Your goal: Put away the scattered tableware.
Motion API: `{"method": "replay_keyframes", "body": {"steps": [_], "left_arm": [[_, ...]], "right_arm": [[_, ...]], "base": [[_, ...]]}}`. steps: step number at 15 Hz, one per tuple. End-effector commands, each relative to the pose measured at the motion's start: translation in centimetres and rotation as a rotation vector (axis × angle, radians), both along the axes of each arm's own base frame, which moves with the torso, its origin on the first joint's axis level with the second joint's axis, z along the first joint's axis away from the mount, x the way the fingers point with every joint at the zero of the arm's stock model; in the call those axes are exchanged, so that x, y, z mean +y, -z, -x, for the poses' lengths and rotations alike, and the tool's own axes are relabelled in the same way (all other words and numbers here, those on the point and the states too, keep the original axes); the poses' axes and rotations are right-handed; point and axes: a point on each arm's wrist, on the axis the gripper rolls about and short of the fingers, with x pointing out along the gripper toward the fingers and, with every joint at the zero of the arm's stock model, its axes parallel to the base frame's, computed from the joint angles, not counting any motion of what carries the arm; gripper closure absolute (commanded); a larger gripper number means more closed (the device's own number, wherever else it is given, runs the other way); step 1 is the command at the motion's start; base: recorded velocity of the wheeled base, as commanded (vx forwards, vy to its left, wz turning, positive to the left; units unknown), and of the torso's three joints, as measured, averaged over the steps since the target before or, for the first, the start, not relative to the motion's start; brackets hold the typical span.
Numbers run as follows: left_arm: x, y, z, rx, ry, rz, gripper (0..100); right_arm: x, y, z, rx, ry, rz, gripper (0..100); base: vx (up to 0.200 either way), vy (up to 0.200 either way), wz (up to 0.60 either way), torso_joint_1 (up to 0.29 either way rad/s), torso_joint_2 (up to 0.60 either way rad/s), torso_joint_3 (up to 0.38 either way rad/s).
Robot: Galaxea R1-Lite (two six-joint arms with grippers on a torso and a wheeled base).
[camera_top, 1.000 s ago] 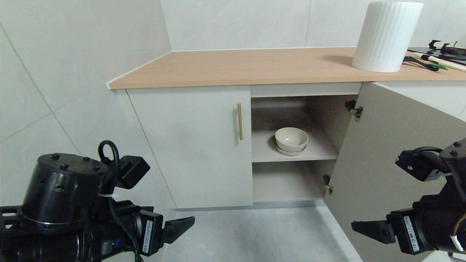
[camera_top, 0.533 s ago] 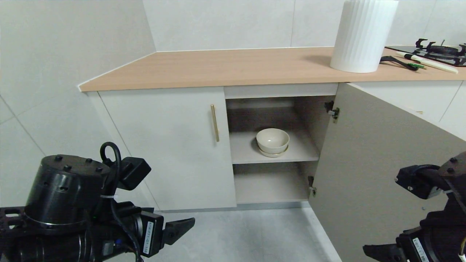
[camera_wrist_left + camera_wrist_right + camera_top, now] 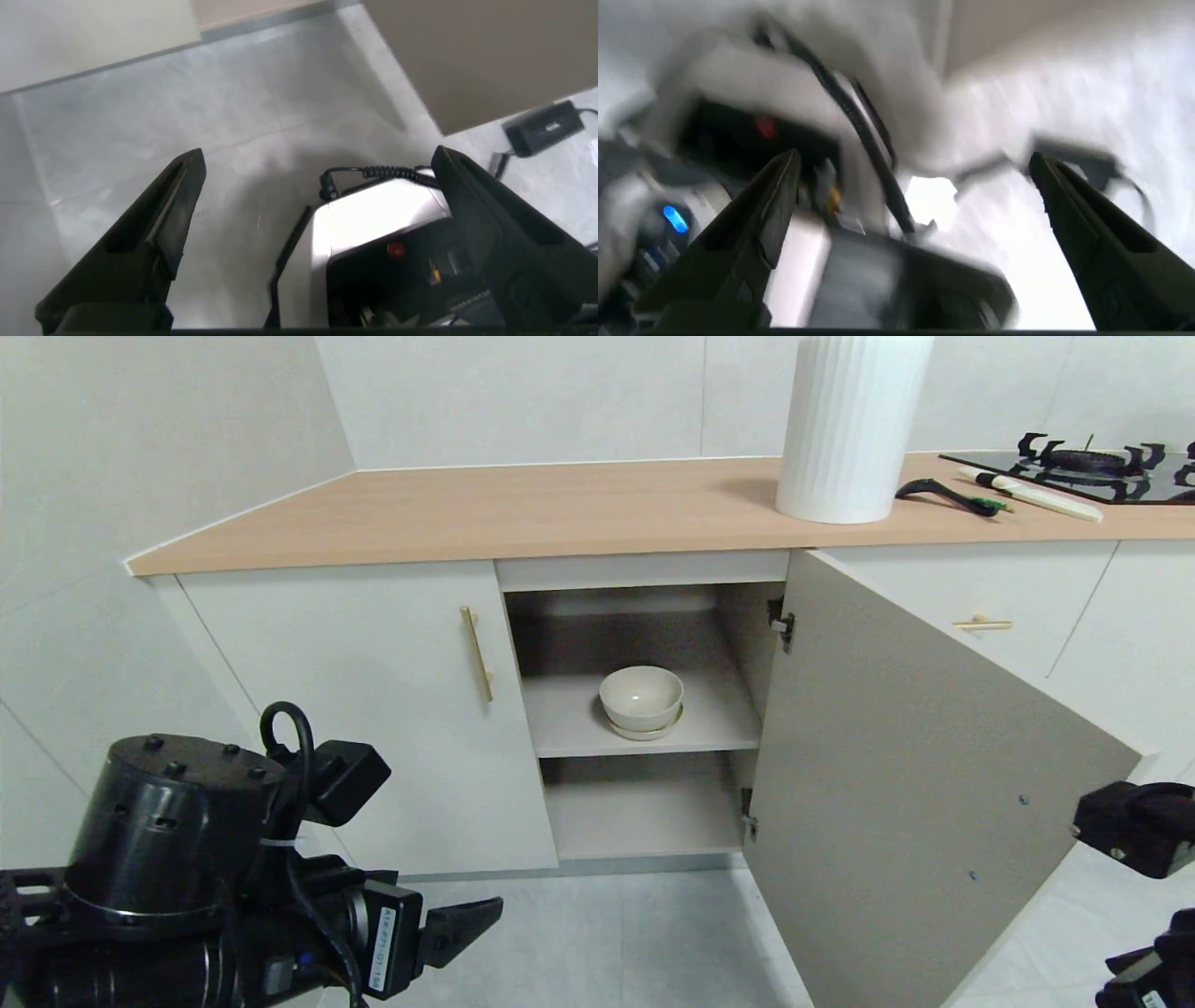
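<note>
One bowl [image 3: 640, 695] on upper cabinet shelf [image 3: 560, 714] | well apart from left gripper [image 3: 320, 161] and right gripper [image 3: 915, 162] | both spread, empty

No text can be read. On the housing behind the left gripper [image 3: 471, 919], in the head view, a white sticker [image 3: 384, 933] carries a line of small dark print, too small to make out. At the lower frame edge, the right arm [image 3: 1134, 826] shows a sliver of a second sticker [image 3: 1150, 997], possibly a barcode label; its print is illegible.
</note>
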Motion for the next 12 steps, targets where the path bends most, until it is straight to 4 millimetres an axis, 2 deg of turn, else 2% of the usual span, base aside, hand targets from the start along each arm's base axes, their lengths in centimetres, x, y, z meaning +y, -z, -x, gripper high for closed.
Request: {"method": "replay_keyframes", "body": {"steps": [1,8,12], "left_arm": [[0.0,0.0,0.0,-0.001,-0.002,0.0,0],[0.0,-0.1,0.0,-0.002,-0.002,0.001,0],[0.0,0.0,0.0,-0.001,-0.002,0.0,0]], "right_arm": [[-0.7,-1.4,0.9,-0.036,-0.007,-0.025,0],[-3.0,-4.5,1.5,-0.196,0.133,-0.089,0],[-5.2,-4.2,0.4,-0.207,0.24,0.033,0]], "base": [[0.0,0.0,0.0,0.0,0.0,0.0],[0.0,0.0,0.0,0.0,0.0,0.0],[0.0,0.0,0.0,0.0,0.0,0.0]]}}
